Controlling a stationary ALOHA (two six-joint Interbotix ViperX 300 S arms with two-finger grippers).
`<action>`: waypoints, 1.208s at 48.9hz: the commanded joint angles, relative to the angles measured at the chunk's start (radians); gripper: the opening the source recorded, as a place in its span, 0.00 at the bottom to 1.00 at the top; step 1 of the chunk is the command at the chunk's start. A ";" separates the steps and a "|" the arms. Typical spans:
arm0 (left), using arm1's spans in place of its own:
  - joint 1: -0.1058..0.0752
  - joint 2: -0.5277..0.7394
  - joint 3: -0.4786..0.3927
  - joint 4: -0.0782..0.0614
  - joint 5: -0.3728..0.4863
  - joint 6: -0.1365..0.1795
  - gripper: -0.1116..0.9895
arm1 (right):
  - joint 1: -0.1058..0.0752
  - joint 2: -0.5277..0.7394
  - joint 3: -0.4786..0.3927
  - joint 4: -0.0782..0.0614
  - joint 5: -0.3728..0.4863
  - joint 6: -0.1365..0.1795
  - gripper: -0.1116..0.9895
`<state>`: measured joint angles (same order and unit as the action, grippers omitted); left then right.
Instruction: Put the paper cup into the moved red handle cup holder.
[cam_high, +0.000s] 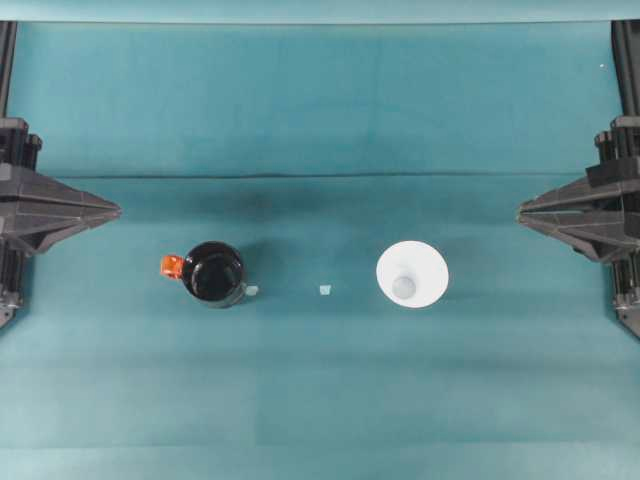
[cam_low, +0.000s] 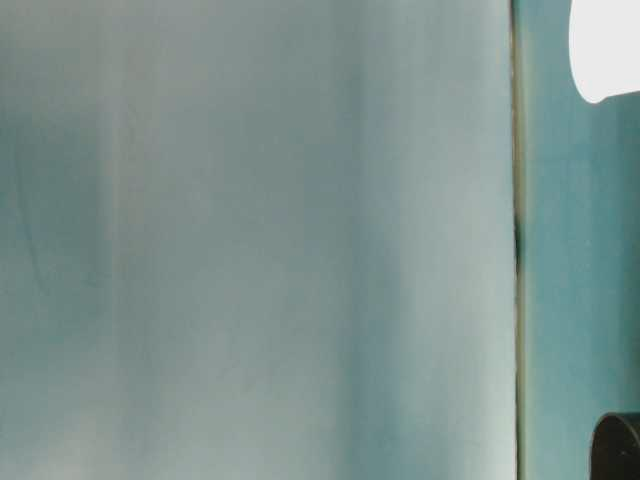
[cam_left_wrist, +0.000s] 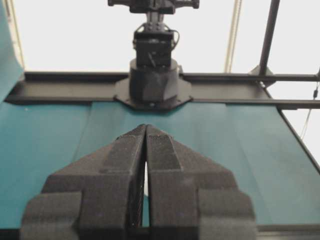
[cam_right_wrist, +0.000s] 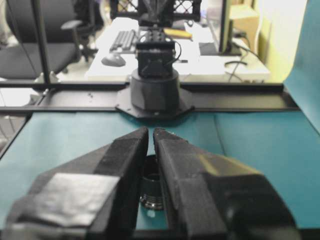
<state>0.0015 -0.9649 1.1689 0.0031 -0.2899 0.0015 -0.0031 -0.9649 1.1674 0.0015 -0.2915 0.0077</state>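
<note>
While both arms sit parked at the side edges of the bench (cam_high: 320, 420), the left gripper (cam_left_wrist: 145, 131) has its fingers pressed together and the right gripper has its fingers slightly apart, both gripping nothing. Midway between near and far edges, the red handle cup holder (cam_high: 213, 273) stands left of centre; the paper cup (cam_high: 412, 275) stands upright right of centre, well apart.

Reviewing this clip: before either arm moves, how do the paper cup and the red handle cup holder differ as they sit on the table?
The paper cup is plain white; the red handle cup holder is glossy black. The holder carries a small orange-red tab on its side, the paper cup has nothing attached. In the overhead view the holder stands on the left half of the table, the cup on the right. Both stand upright, open end up, apart from each other and untouched by either gripper.
</note>
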 joint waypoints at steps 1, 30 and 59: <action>0.002 0.017 -0.026 0.008 0.031 -0.018 0.12 | 0.006 0.008 -0.006 0.005 -0.003 0.008 0.10; -0.003 0.078 -0.196 0.008 0.635 -0.081 0.13 | -0.009 -0.064 -0.041 0.054 0.307 0.067 0.04; 0.000 0.356 -0.276 0.023 0.962 -0.156 0.13 | -0.049 0.003 -0.071 0.054 0.457 0.150 0.03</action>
<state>0.0000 -0.6320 0.9296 0.0199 0.6657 -0.1595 -0.0476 -0.9710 1.1213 0.0537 0.1657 0.1503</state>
